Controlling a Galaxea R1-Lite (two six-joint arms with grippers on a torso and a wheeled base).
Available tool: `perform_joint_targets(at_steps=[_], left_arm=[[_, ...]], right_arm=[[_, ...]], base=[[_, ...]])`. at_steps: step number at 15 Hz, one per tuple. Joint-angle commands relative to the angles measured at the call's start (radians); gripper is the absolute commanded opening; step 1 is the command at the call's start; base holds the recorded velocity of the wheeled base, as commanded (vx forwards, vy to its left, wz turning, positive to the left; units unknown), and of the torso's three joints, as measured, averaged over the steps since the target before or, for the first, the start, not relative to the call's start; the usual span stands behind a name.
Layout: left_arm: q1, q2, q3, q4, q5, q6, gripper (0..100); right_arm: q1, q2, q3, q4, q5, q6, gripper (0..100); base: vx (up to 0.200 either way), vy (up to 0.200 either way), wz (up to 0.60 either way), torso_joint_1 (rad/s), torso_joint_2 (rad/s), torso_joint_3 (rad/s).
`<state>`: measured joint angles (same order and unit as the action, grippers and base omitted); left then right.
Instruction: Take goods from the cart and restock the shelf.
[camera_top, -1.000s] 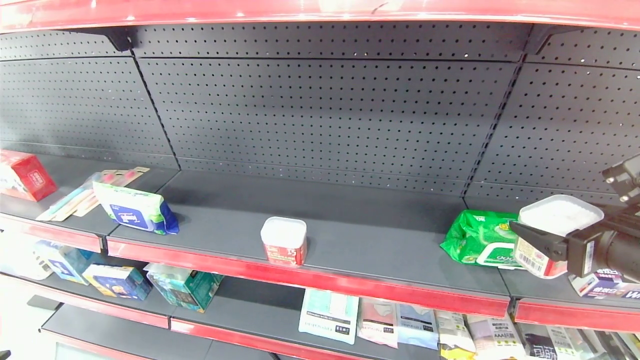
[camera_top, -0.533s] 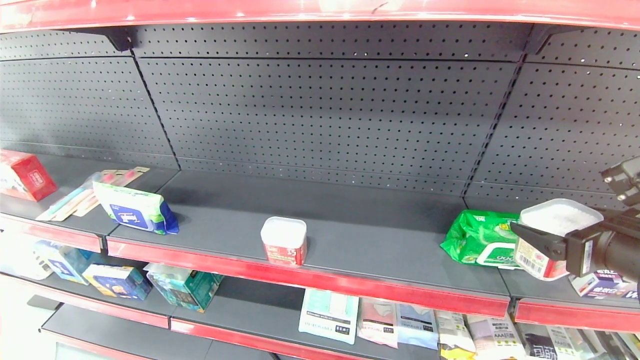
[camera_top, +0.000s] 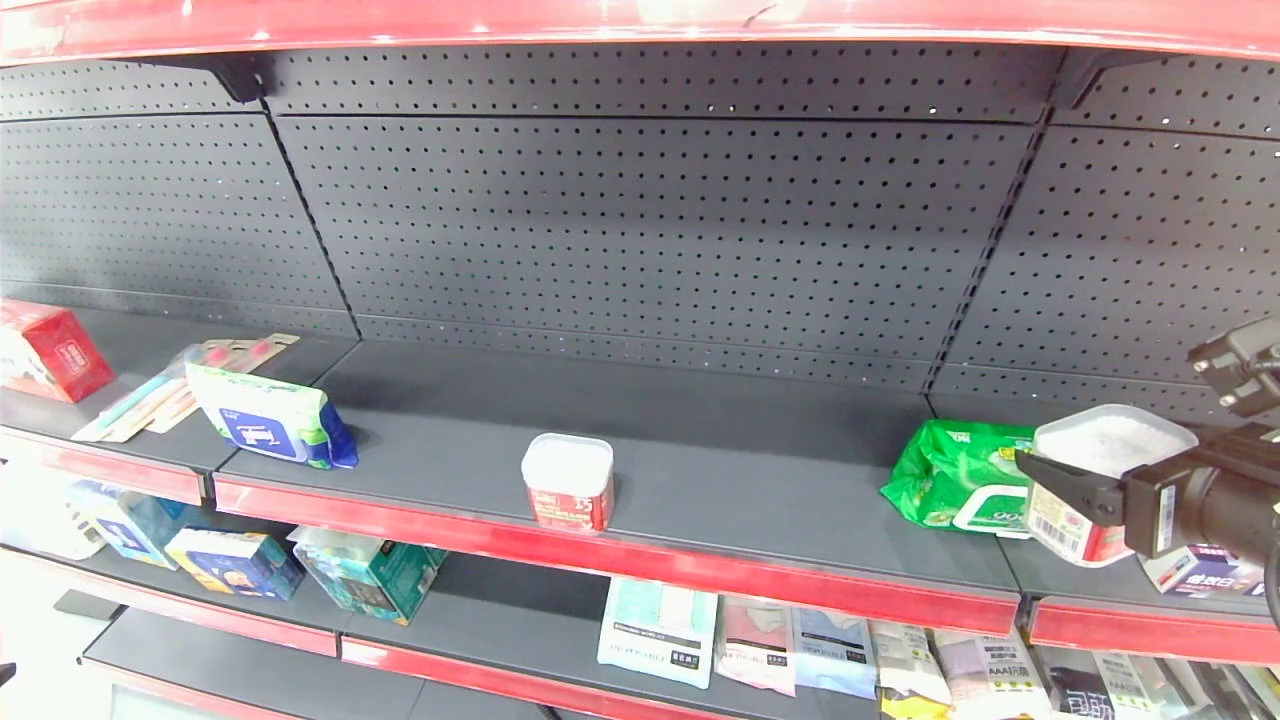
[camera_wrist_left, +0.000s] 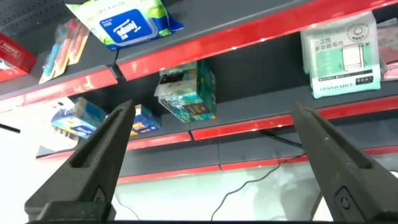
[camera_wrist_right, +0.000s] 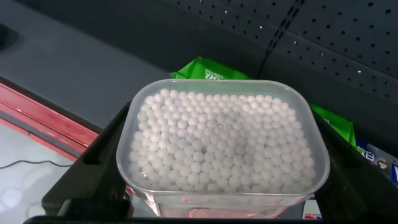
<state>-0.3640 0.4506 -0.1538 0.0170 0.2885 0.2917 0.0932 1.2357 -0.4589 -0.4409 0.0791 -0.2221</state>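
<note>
**Right claw holds tub at shelf, lower right of head view**

Left claw (camera_wrist_left: 211, 162): fingers spread wide, nothing between them, hanging in front of the lower shelves.

Right claw (camera_top: 1088, 485) is clamped on the tub (camera_top: 1100, 470), with one finger on each side wall. In the right wrist view the tub (camera_wrist_right: 221, 149) fills the gap between the fingers (camera_wrist_right: 81, 180). It is upright, with a clear lid over white beads.

In the head view the tub sits at lower right, over the front part of the shelf (camera_top: 760, 500). Can't tell if its base touches the board.

The green pack (camera_top: 950, 475) lies just beside the tub, toward frame centre and slightly behind. A second tub (camera_top: 567, 481) stands at centre near the red front lip, well apart from the claw.

At left: blue pack (camera_top: 270, 415), toothbrushes (camera_top: 165, 388) behind it, red box (camera_top: 50, 350) at the far left edge.

The pegboard (camera_top: 650, 220) is at the back.
</note>
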Motion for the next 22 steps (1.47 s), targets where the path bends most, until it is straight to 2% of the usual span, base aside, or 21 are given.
perform_joint_targets(at_steps=[1, 15, 22], left_arm=[[0.0, 0.016, -0.001, 0.0, -0.011, 0.0, 100], [0.0, 0.051, -0.012, 0.0, -0.028, -0.002, 100], [0.0, 0.048, -0.009, -0.002, -0.029, 0.0, 100]], right_arm=[[0.0, 0.011, -0.003, -0.001, 0.001, 0.0, 0], [-0.009, 0.024, -0.003, -0.001, -0.001, 0.001, 0], [-0.015, 0.024, -0.003, -0.001, -0.001, 0.003, 0]], base=[[0.0, 0.0, 0.0, 0.0, 0.0, 0.0], [0.0, 0.0, 0.0, 0.0, 0.0, 0.0], [0.0, 0.2, 0.0, 0.0, 0.0, -0.003]])
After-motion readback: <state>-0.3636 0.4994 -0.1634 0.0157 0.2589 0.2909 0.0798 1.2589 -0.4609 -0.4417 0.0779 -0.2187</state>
